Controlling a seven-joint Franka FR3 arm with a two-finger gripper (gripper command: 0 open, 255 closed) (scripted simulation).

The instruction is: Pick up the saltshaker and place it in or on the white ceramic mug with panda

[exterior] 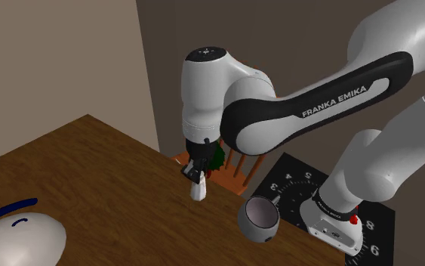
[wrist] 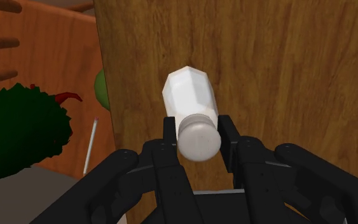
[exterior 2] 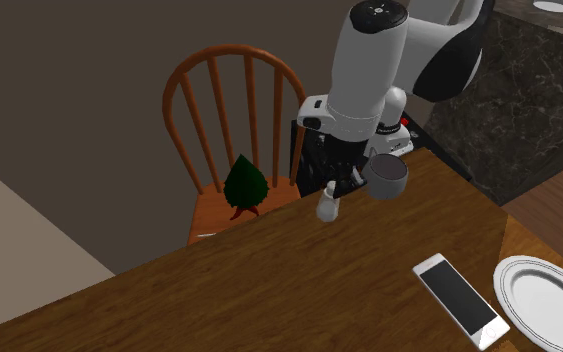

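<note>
A white saltshaker (wrist: 190,95) with a rounded grey cap is clasped at its neck between my black fingers (wrist: 168,130). My gripper (exterior: 195,172) hangs straight down over the brown wooden table (exterior: 105,181), close to its far edge, with the saltshaker (exterior: 197,190) below it. I cannot tell whether the saltshaker (exterior 2: 326,205) touches the tabletop. The mug (exterior: 260,219) looks grey with a dark inside, and its mouth is turned toward the shoulder camera. It lies a short way to the shoulder view's right of the gripper (exterior 2: 331,188). In the second exterior view the mug (exterior 2: 387,177) is just right of the hand.
An orange-brown wooden chair (exterior 2: 231,110) stands just beyond the table edge, with a dark green leafy thing (exterior 2: 245,185) on its seat. A phone (exterior 2: 456,298) and a white plate (exterior 2: 547,300) lie further along the table. A blue pen (exterior: 7,210) lies near a white rounded object.
</note>
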